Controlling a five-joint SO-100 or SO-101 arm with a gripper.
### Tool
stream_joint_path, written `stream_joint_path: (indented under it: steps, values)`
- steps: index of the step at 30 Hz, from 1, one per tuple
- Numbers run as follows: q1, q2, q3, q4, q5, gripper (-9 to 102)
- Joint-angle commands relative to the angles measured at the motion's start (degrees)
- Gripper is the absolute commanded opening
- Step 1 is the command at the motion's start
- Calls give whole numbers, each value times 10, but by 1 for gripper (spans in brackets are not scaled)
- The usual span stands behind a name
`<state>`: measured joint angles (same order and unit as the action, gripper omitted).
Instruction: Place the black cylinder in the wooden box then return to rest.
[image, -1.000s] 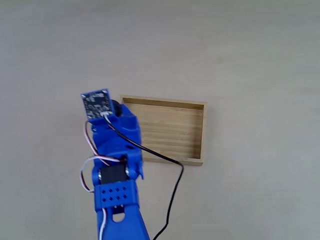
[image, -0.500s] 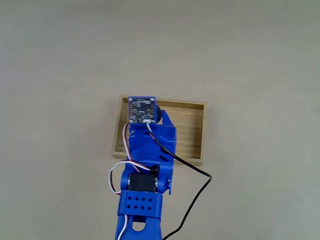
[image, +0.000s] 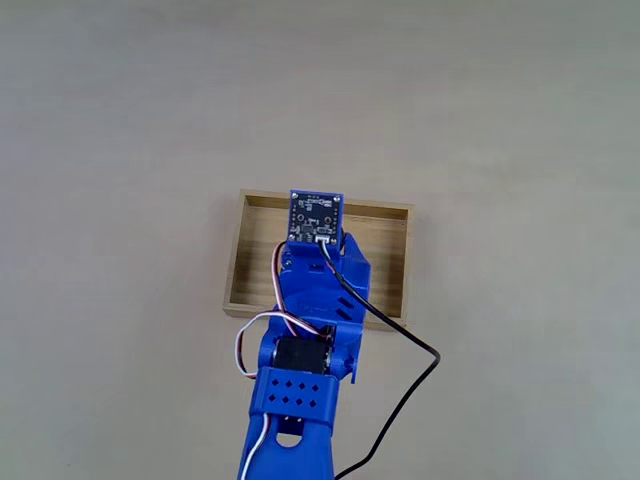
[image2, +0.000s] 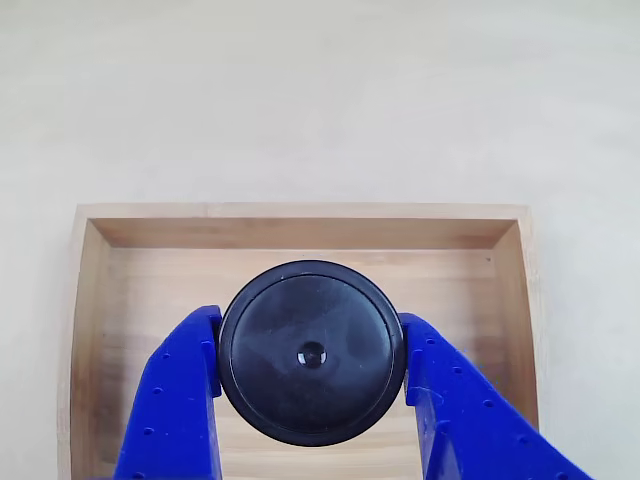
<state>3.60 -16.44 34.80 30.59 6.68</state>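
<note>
In the other view, the black cylinder (image2: 311, 351) shows its round top with a small central dimple, clamped between my blue fingers (image2: 175, 395). My gripper (image2: 311, 362) is shut on it, above the striped floor of the wooden box (image2: 300, 232). In the fixed view, the blue arm reaches over the wooden box (image: 386, 262), and its wrist board (image: 316, 217) covers the cylinder and the fingers. Whether the cylinder touches the floor cannot be told.
The box lies on a plain pale table (image: 500, 120) that stretches on all sides of it. A black cable (image: 400, 395) loops from the arm across the table to the right of the arm's base.
The arm has swung to the right, from the box's left edge to above its middle, carrying the cylinder with it.
</note>
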Motion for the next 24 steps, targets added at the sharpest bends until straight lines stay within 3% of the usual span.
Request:
stream_joint_path:
  steps: [1, 24]
  values:
    - [1, 0, -31, 11, -14, 20]
    - [-4, 85, -109, 25, -34, 20]
